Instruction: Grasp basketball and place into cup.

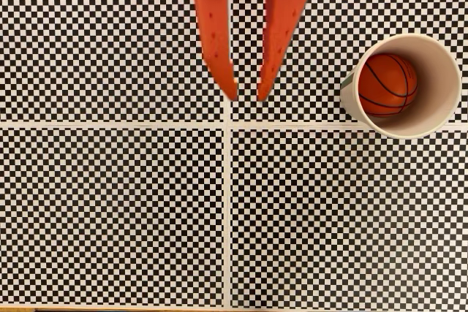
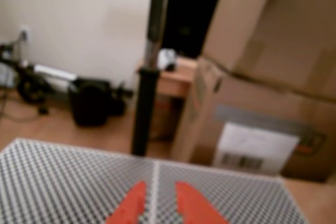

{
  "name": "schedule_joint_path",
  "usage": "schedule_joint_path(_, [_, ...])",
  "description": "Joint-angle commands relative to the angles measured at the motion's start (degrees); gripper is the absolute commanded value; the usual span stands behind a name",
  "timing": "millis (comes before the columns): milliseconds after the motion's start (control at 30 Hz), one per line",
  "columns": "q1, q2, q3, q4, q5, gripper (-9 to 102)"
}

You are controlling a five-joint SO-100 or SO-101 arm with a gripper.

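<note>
Small orange-brown basketball [image 1: 387, 84] sits inside cream-white paper cup [image 1: 442, 78]; task apparently done. Orange gripper [image 1: 246, 96] fingers apart, empty, well clear.

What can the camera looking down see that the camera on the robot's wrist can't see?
Only the fixed view shows the cup with the basketball sitting inside it, off to the right of the arm.

Only the wrist view shows the room beyond the table: cardboard boxes, a dark pole, a wooden floor and a pale wall.

Both show the orange gripper with its fingers apart and holding nothing, above the checkered mat.
</note>
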Motion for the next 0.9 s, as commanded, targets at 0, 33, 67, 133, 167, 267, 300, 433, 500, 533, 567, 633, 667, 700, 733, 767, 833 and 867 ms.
schedule_joint_path(0, [0.4, 1.7, 1.7, -1.1, -0.4, 0])
schedule_joint_path(33, [0.4, 2.5, 2.5, -1.1, -0.4, 0])
schedule_joint_path(67, [0.4, 3.5, 3.3, -1.1, -0.6, 0])
schedule_joint_path(133, [0.5, 5.5, 5.2, -1.1, -0.9, 0])
schedule_joint_path(167, [0.5, 6.9, 6.3, -1.1, -0.9, 0])
schedule_joint_path(267, [0.5, 10.5, 9.5, -1.1, -1.2, 0])
schedule_joint_path(300, [0.6, 10.9, 9.9, -0.9, -1.4, 0])
schedule_joint_path(433, [0.5, 10.9, 10.6, -1.2, -1.9, 0])
schedule_joint_path(500, [0.5, 10.9, 12.2, -3.2, -1.6, 0])
schedule_joint_path(533, [0.4, 10.9, 13.3, -4.0, -1.5, 0])
schedule_joint_path(567, [0.4, 10.9, 14.3, -4.5, -1.5, 0])
schedule_joint_path(633, [0.4, 10.9, 17.1, -5.6, -1.7, 0])
schedule_joint_path(667, [0.5, 10.9, 18.4, -6.0, -1.8, 0])
schedule_joint_path(700, [0.6, 10.9, 19.5, -6.2, -1.6, 0])
schedule_joint_path(733, [0.8, 10.9, 20.7, -6.5, -1.4, 0])
schedule_joint_path(767, [1.0, 10.9, 21.7, -6.6, -1.1, 0])
schedule_joint_path(833, [1.4, 10.9, 23.9, -7.3, -0.4, 0])
schedule_joint_path(867, [1.6, 10.9, 24.7, -7.4, 0.2, 0])
